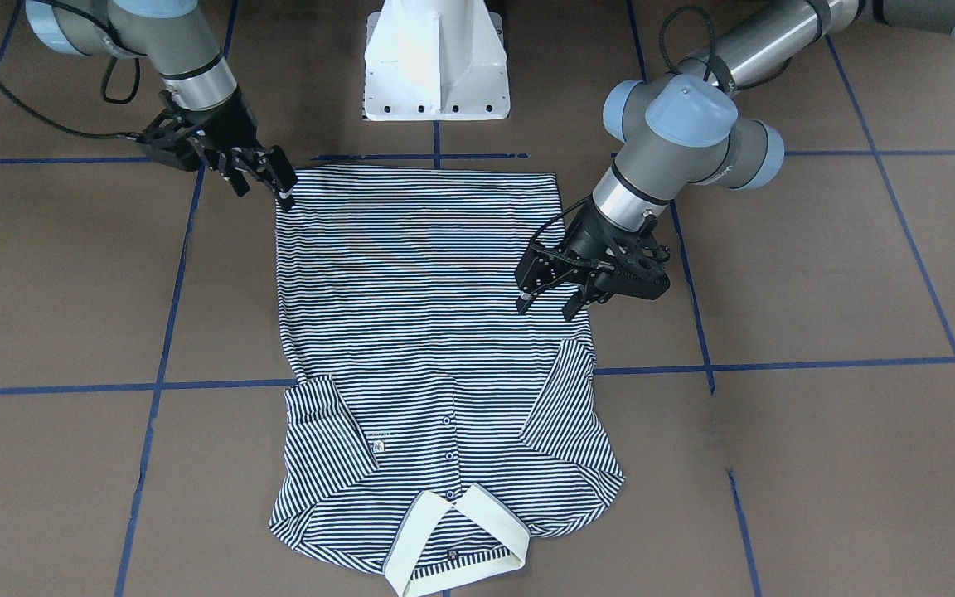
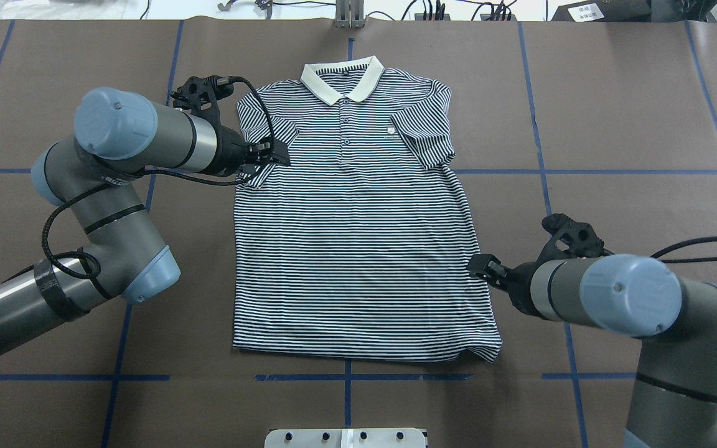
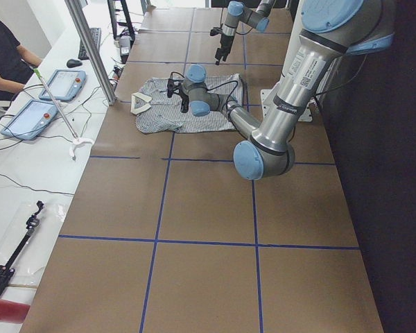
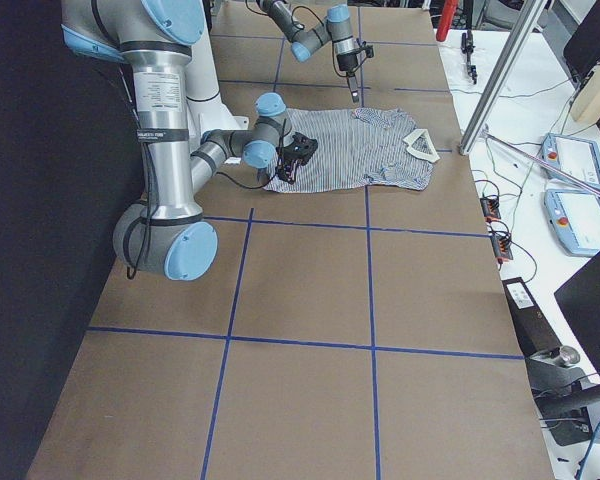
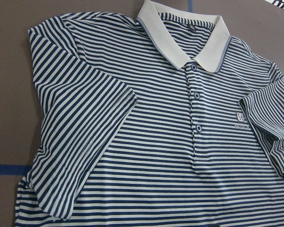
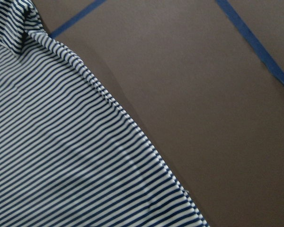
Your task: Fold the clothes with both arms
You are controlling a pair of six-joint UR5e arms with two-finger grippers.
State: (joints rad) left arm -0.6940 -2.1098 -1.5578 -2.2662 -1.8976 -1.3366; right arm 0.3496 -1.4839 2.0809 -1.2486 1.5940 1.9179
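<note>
Nearest the robot, the white base (image 2: 346, 437) stands at the counter's (image 2: 613, 124) edge. Just past a blue tape line (image 2: 309, 377) lies the hem of the shirt (image 2: 358, 249). The shirt is spread flat and face up in the middle of the counter, hem toward the robot. The right fingers (image 1: 281, 178) hang spread at its right edge, near the hem; they do not touch the cloth. Farther on, the left fingers (image 1: 527, 292) are spread too, holding nothing, above the left edge by the left sleeve (image 2: 257, 121). Both sleeves are turned in over the chest. Beyond them come the buttons (image 5: 197, 96), the logo (image 2: 389, 130), and last the cream collar (image 2: 341, 78), open at the far end.
</note>
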